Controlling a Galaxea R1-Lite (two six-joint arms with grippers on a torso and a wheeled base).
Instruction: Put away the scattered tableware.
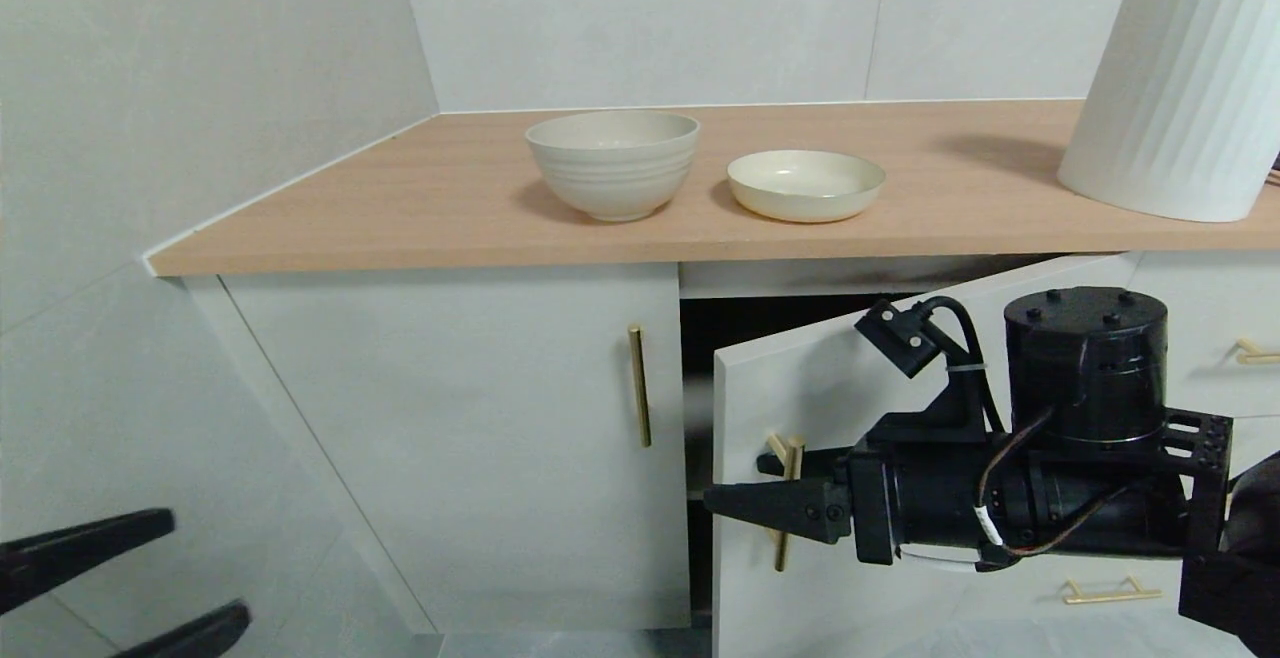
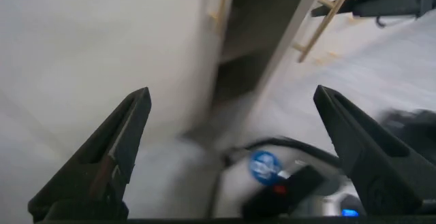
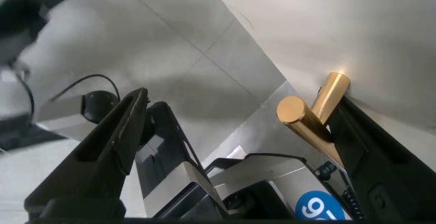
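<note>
the cream, ribbed ceramic bowl (image 1: 612, 163) and the shallow, pale yellow round dish (image 1: 805, 183) stand side by side, close but apart, on the light wooden countertop (image 1: 400, 208). the bowl is towards the robot's left, and both sit well above and clear of either set of jaws. below them, the white cabinet door on the right (image 1: 830, 388) stands partly open, and its brass bar handle (image 1: 794, 456) is where the right gripper (image 1: 745, 483) sits. in the right wrist view the right gripper (image 3: 238, 108) has its jaws spread wide, with the brass bar handle (image 3: 320, 108) between them, close against one finger and far from the other, so nothing is clamped. whether that finger truly touches the bar is hard to make out. the dark gap behind the open door hides the cabinet's inside. the closed white door beside it (image 1: 480, 418) carries a vertical brass handle (image 1: 640, 386). the left gripper (image 1: 200, 568) hangs low at the robot's left, near the pale wall and cut off by the frame edge. the left wrist view shows the left gripper (image 2: 231, 94) with jaws wide apart and nothing between them, the ground beyond them blurred. a large white fluted cone-shaped object (image 1: 1185, 88) stands on the counter's right end, partly cut off.
</note>
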